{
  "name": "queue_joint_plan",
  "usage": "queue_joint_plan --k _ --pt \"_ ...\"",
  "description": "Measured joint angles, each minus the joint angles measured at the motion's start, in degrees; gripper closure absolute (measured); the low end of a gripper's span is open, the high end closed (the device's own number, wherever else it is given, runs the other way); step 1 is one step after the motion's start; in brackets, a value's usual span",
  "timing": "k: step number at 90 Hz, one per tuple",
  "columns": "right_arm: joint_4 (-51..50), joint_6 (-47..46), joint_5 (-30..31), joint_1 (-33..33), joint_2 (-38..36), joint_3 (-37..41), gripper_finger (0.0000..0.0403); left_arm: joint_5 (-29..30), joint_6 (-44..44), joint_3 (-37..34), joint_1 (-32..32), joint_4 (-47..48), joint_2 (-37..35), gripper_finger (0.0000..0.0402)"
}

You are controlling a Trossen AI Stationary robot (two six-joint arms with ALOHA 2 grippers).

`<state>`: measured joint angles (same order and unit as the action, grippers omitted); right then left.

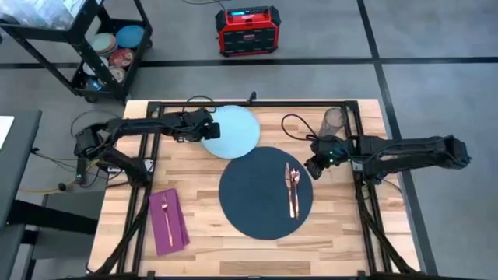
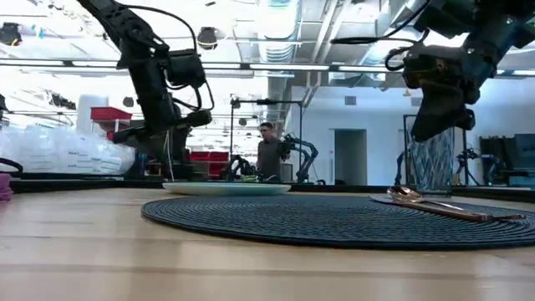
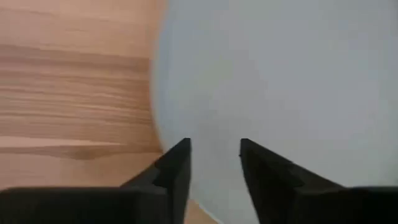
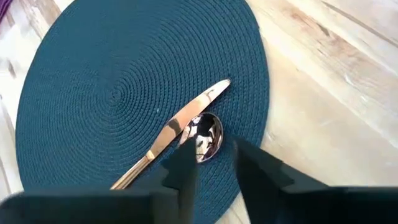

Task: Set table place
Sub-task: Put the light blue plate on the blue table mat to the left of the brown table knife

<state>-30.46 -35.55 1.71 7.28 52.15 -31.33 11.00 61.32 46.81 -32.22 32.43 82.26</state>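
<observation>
- The table [image 1: 198, 167] is light wood with a black frame; a dark round mat [image 1: 265, 192] lies near its middle, toward the right.
- A pale blue plate [image 1: 233, 131] lies flat near the far edge, its rim just beside the mat's far-left side.
- The left gripper [image 1: 204, 128] is at the plate's left rim, low over it; its fingers [image 3: 177, 167] are parted with a narrow gap, and nothing is between them.
- A copper knife [image 4: 180, 124] and spoon [image 4: 205, 135] lie side by side on the right part of the mat, touching or nearly so.
- The right gripper [image 1: 313, 167] hangs above the table just off the mat's right edge, near the spoon's bowl; its fingers [image 4: 180, 168] are slightly apart and empty.
- A magenta napkin [image 1: 170, 222] lies near the front-left corner with a copper fork [image 1: 166, 216] on it.
- A smoky glass [image 1: 334, 120] stands near the far-right corner.
- A person [image 2: 268, 155] stands far off in the room behind.
</observation>
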Motion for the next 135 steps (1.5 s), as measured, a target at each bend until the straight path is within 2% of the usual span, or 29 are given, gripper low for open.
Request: queue_joint_plan --k 11,21,34,47,69,77,85,90,102,109,125,135 --pt "0.96 -0.31 -0.13 -1.68 -0.03 0.0 0.0266 -0.11 -0.32 -0.31 -1.67 3.19 0.24 0.0219" --pt "0.66 -0.99 -0.1 -2.46 0.01 0.0 0.0247 -2.06 -3.23 -0.27 -2.73 1.01 0.28 0.0213" --pt "0.32 -2.64 0.05 -2.25 0.01 0.01 0.0241 -2.84 -4.72 -0.22 -4.47 -0.01 0.56 0.0226" --pt "-0.82 -3.48 0.05 -2.42 0.01 0.02 0.0243 -5.22 -5.54 -0.22 -5.83 0.77 4.1 0.024" --pt "-0.96 -5.11 0.13 -2.39 -0.01 0.02 0.0244 -11.06 -3.73 0.06 -3.87 -10.28 12.38 0.0246" --pt "-1.0 -6.47 0.18 -2.37 -0.01 0.02 0.0246 -10.71 -3.37 0.1 -2.51 -13.64 13.99 0.028" --pt "-0.94 -7.42 0.94 -2.37 -0.01 0.02 0.0259 -7.86 -2.54 0.06 -0.54 -17.21 15.43 0.0363" --pt "-0.95 -7.57 1.94 -2.37 -0.01 0.02 0.0275 -7.07 -1.06 0.06 0.44 -19.98 16.35 0.0385" --pt "-0.81 -7.53 3.19 -2.37 -0.01 0.02 0.0327 -6.21 0.46 -0.01 2.09 -24.82 17.34 0.0398" --pt "-0.82 -6.59 3.18 -2.37 -0.05 0.02 0.0355 -6.04 0.29 0.01 3.01 -25.37 15.39 0.0399" --pt "-2.59 -6.01 3.04 -2.31 -0.09 0.02 0.0396 -6.03 -0.51 -0.14 7.92 -23.17 4.92 0.0401" --pt "-4.46 -5.64 2.98 -2.37 -0.09 0.02 0.0401 -4.43 3.11 -0.12 15.2 -21.83 -0.5 0.0401"
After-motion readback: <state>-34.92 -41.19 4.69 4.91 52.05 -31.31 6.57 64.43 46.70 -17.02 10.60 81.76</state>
